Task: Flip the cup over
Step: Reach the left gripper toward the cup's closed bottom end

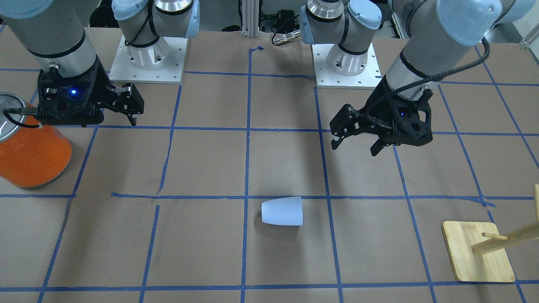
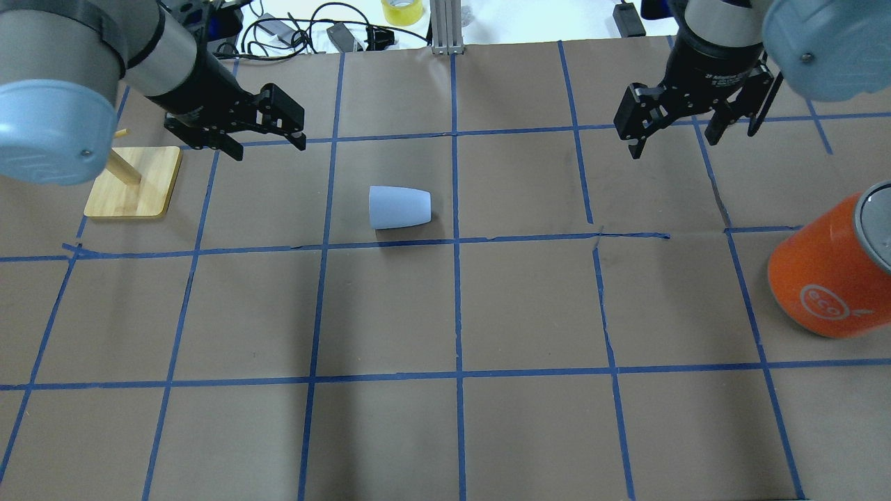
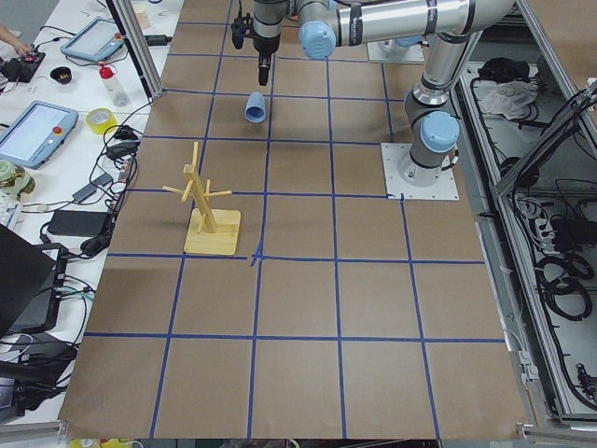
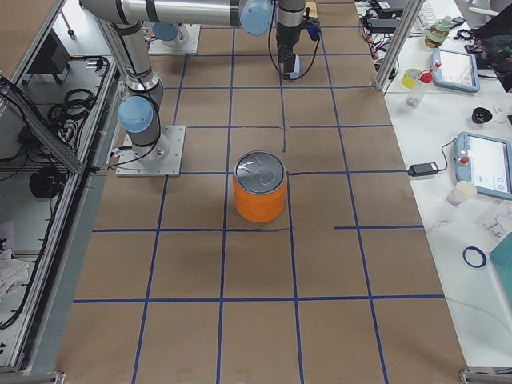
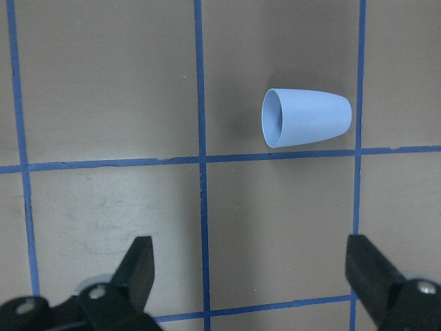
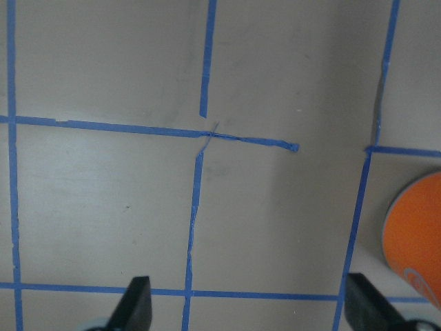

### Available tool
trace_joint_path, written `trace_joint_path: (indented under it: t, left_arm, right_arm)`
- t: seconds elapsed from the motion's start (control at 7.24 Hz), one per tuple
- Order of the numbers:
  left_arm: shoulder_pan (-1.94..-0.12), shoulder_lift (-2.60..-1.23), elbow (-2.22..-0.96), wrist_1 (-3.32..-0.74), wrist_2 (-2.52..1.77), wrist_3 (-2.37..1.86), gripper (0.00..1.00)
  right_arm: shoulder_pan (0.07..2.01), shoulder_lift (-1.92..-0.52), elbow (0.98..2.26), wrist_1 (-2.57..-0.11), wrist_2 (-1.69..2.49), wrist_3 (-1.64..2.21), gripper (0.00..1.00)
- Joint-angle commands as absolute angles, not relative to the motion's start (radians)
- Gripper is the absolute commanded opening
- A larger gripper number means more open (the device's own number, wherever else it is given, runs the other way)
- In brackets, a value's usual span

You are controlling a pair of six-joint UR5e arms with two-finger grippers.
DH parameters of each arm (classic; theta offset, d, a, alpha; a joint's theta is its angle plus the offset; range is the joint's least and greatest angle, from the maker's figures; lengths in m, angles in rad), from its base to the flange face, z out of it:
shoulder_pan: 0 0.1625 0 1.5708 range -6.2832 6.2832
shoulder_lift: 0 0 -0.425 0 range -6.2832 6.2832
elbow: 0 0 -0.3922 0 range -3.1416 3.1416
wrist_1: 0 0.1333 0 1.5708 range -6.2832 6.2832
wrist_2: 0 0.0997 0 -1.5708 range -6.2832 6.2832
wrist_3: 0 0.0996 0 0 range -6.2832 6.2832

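Observation:
The pale lavender-blue cup (image 2: 399,207) lies on its side on the brown paper table, mouth toward the view's left in the overhead view. It also shows in the front view (image 1: 282,211), the left side view (image 3: 255,107) and the left wrist view (image 5: 306,117). My left gripper (image 2: 268,147) hovers open and empty, behind and to the left of the cup; it shows in the front view (image 1: 354,147) and its wrist view (image 5: 253,276). My right gripper (image 2: 675,146) hovers open and empty far to the right of the cup, over bare table in its wrist view (image 6: 249,307).
A large orange can (image 2: 828,271) with a silver top stands at the right, near the right gripper (image 1: 126,107). A wooden peg stand (image 2: 136,182) on a square base stands at the left, beside the left arm. Blue tape lines grid the table.

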State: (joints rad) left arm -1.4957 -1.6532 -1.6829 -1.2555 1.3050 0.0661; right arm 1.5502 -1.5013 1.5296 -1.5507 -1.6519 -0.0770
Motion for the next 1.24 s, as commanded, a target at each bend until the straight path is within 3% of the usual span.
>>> trace_joint_path:
  t: [0.0,0.41,1.11]
  left_arm:
    - [-1.496,-1.765,-1.718,-1.143,1.145,0.063,1.00]
    - [-1.496,-1.926,-1.747,-0.998,1.027,0.077,1.00]
    - [-1.496,-2.039,-1.773,-0.894,0.924,0.075,1.00]
  right_arm:
    - [1.552,-1.506,1.525,-1.519,-1.678,0.029,1.00]
    - [1.554,-1.509,1.503,-1.523,-1.641,0.020,1.00]
    - [1.546,-1.532,1.505,-1.548,-1.575,0.015,1.00]
